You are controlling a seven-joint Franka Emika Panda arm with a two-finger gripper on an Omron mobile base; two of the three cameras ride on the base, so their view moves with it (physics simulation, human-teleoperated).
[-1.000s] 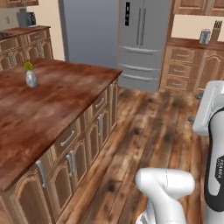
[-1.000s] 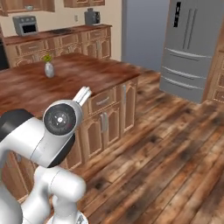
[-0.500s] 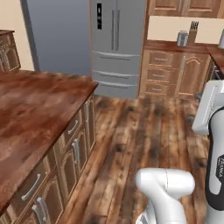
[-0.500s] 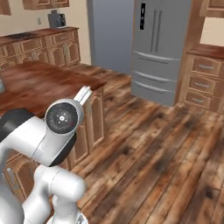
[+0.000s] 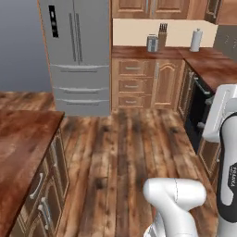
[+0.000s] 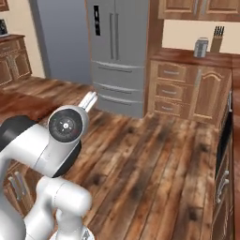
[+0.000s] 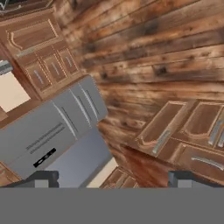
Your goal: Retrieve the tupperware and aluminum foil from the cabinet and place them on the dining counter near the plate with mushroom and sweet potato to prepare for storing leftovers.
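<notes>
Ahead of us stands the fridge [image 5: 78, 55]; no tub or foil carton visible yet. Our jaws [image 7: 113, 178] gape empty. We'd judge both light: pinch the tub's rim, the carton mid-length.

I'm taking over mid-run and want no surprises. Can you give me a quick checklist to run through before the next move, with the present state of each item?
1. Claw open and empty: ok, the tips stand wide apart with nothing between them.
2. Floor ahead free of obstacles: ok.
3. Arm folded close over the base for driving: ok.
4. Clear of the island counter on the left: ok, though close.
5. Fridge doors shut: ok.
6. Tupperware and foil located: cannot tell.
</notes>
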